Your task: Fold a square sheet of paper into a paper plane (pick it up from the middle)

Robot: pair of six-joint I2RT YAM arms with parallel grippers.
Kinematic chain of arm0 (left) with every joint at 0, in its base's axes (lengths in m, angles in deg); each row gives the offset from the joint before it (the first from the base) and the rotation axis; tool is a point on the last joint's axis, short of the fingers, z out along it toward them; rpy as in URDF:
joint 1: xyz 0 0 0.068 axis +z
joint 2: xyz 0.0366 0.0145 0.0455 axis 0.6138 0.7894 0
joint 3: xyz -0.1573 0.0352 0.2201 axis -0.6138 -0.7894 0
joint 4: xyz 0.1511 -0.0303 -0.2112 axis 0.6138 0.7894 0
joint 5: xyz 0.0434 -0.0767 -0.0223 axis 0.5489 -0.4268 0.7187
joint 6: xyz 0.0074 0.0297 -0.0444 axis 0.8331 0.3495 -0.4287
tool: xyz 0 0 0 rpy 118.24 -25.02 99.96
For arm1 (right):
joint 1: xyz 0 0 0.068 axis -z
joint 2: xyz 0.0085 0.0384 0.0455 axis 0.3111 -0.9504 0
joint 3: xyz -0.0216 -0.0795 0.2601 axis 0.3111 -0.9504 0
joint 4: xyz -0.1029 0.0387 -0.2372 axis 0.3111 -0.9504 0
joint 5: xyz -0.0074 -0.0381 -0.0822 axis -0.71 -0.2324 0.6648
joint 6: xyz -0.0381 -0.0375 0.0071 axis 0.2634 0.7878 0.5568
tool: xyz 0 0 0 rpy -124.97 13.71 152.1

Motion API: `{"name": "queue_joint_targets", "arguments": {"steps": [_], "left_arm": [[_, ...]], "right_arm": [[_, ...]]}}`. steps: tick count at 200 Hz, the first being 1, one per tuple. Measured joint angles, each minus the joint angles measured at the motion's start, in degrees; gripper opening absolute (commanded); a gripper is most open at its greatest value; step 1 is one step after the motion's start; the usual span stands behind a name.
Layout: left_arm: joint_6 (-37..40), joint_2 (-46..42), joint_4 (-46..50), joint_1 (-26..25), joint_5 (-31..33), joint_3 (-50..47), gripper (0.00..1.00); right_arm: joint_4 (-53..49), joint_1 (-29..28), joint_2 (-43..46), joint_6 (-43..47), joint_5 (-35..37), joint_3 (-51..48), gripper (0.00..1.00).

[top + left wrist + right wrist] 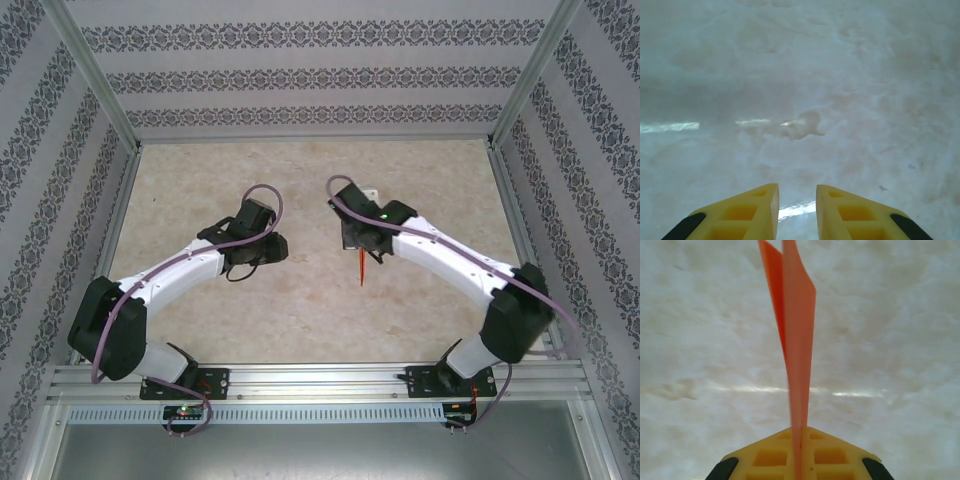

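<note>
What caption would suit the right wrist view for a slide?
Right gripper shut on the folded orange paper plane, seen edge-on against the pale marbled table.

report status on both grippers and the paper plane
Right gripper shut on the paper plane. Left gripper slightly open, empty, over the table. Nothing in the way.

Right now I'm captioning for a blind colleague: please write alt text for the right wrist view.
The right gripper, two yellow plastic fingers, is shut on a narrow, folded, bright orange paper plane that rises edge-on up the middle of the picture. Behind it lies a pale, marbled tabletop.
</note>
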Motion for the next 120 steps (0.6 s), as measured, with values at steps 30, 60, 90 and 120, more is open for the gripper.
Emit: {"name": "queue_joint_targets", "arguments": {"steps": [30,60,90,120], "left_arm": [[-3.5,-2.3,2.0,2.7,4.0,-3.3,0.31],[-7.2,-6.5,3.1,7.8,6.3,-7.7,0.33],[-10.1,-11.3,4.0,12.3,7.7,-12.4,0.41],[-10.6,-13.1,4.6,13.4,8.1,-13.3,0.42]], "right_arm": [[-9.6,-4.5,-12.6,0.1,5.8,6.3,0.04],[-13.9,-9.0,-25.0,-0.4,6.6,13.0,0.07],[-14.4,-12.6,-32.9,-1.4,4.1,19.0,0.11],[-12.7,-14.1,-35.6,-1.8,-0.6,21.9,0.34]]}}
